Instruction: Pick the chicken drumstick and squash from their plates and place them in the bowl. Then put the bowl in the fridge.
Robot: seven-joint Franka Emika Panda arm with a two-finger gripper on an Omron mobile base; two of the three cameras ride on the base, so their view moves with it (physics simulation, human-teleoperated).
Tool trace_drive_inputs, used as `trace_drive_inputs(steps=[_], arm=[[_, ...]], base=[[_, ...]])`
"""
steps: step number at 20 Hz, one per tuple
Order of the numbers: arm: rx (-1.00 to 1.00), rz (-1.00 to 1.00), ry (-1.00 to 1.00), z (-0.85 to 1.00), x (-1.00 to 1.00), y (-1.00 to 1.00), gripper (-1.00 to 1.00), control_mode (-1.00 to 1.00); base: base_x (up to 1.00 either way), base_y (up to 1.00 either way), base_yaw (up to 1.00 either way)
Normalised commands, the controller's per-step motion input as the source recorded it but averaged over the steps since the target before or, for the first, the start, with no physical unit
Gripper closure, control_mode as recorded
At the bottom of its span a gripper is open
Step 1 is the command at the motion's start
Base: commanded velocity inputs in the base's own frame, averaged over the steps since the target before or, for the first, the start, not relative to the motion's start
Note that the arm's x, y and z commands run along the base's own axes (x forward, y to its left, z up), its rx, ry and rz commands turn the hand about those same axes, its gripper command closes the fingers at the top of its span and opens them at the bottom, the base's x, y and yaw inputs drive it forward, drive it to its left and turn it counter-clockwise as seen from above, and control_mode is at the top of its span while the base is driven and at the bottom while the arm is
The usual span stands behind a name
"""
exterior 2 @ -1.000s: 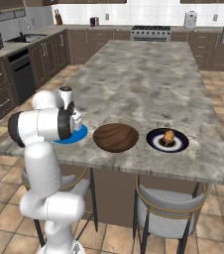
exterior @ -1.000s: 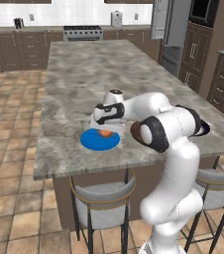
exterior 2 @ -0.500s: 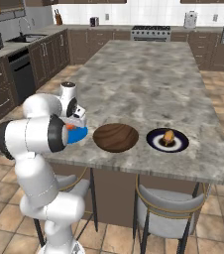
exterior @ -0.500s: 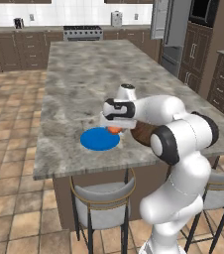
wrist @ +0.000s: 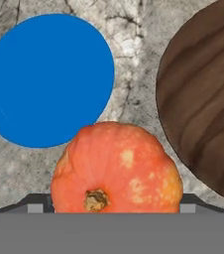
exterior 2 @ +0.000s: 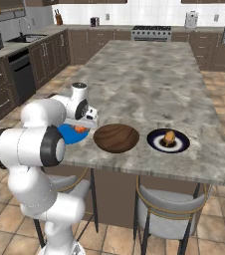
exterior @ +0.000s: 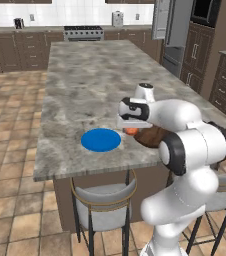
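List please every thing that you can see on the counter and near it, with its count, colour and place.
squash: 1, orange, held in the gripper, above the counter between blue plate and bowl
blue plate: 1, bright blue, bare, on the counter
bowl: 1, dark brown wood, near counter edge
dark-rimmed plate: 1, beside the bowl
chicken drumstick: 1, brown, on the dark-rimmed plate
counter: 1, grey marble
stools: 2, grey, below the counter
gripper: 1, white, around the squash

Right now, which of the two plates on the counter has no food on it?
The flat bright blue plate is bare. The dark-rimmed plate, on the far side of the wooden bowl, has the chicken drumstick on it.
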Motion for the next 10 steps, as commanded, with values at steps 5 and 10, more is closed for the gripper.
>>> trace_drive_inputs(steps=[5, 10], arm=[[0.0, 0.03, 0.0, 0.02, -0.12, -0.73, 1.0, -1.0], [0.0, 0.0, 0.03, 0.0, 0.09, -0.74, 1.0, -1.0]], base=[[0.0, 0.0, 0.0], [0.0, 0.0, 0.0]])
